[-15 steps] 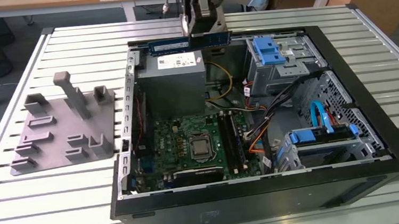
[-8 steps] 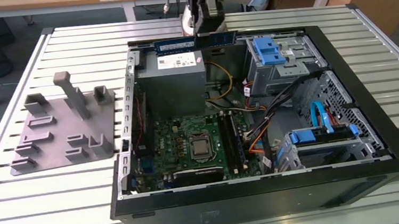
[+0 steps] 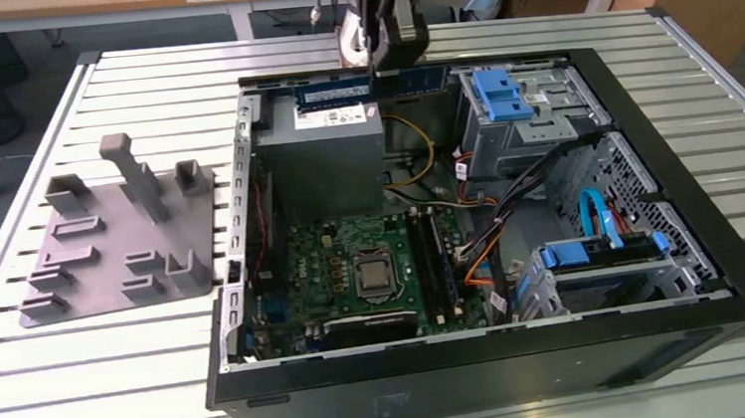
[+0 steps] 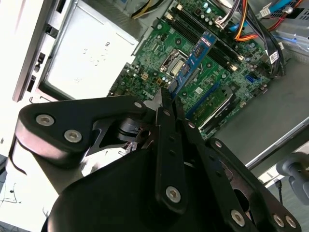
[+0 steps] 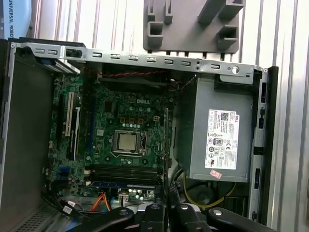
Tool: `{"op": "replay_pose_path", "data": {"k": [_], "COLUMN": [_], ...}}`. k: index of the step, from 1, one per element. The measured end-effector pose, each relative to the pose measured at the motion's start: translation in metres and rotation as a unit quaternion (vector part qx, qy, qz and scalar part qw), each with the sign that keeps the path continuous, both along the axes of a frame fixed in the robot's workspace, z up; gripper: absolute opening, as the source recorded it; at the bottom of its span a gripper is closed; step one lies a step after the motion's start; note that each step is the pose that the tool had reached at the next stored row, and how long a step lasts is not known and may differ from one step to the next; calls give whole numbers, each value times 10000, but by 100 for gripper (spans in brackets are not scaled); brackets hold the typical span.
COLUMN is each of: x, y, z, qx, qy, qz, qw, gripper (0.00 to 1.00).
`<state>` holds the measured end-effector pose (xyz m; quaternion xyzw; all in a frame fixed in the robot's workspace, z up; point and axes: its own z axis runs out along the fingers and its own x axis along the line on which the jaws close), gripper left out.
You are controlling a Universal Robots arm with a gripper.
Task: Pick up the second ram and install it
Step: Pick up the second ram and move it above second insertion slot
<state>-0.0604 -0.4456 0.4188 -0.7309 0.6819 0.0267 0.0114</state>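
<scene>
Above the power supply [image 3: 327, 143], over the open case [image 3: 492, 364], the second ram [image 3: 336, 93] is held clamped in the pincer [image 3: 392, 66], well apart from the black memory slots [image 3: 432, 254]. Risks, as judged:
- strip twisted in the grip, so slot entry is skewed
- notch mismatched
- orange cables [image 3: 476, 259] beside the slots snagged

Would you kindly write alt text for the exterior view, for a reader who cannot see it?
A black robot gripper holds a thin blue-green circuit-board strip over the far edge of an open black computer case, above its grey power supply. A grey plastic holder tray with upright posts lies on the slatted metal table at the exterior view's left.
</scene>
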Motion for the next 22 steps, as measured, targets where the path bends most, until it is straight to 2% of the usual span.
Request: {"op": "replay_pose_path", "data": {"k": [7, 22], "x": [113, 205], "y": [-52, -70], "z": [-99, -238], "qx": [0, 1], "qy": [10, 15], "qz": [0, 0], "qw": [10000, 10000], "gripper": [14, 14]}}
